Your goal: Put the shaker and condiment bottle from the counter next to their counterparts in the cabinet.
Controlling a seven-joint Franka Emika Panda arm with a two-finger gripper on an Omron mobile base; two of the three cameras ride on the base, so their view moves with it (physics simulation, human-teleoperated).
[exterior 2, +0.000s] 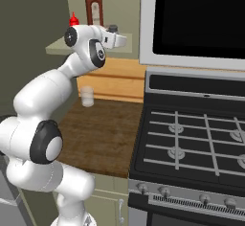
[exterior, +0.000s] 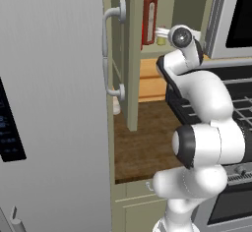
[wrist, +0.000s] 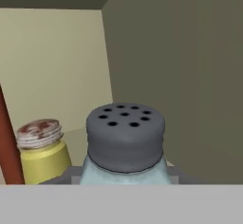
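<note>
My gripper [wrist: 124, 176] is shut on the shaker [wrist: 125, 140], a pale blue-grey one with a dark grey holed cap, inside the open cabinet [exterior: 132, 54]. In the right base view the gripper [exterior 2: 118, 39] hovers just over the shelf, with the shaker's cap [exterior 2: 113, 28] showing above it. The counterparts stand close by: a yellow shaker [wrist: 42, 149] just left of the held one, and a tall dark red bottle [exterior 2: 94, 7] behind. The red condiment bottle [exterior 2: 73, 19] pokes up behind my wrist on the same shelf. The counter [exterior 2: 103, 134] lies below.
The grey fridge [exterior: 49, 103] stands at the left, tight against the cabinet's open door. A stove [exterior 2: 191, 134] sits to the right under a microwave [exterior 2: 196, 19]. A small pale jar [exterior 2: 87, 96] stands at the counter's back.
</note>
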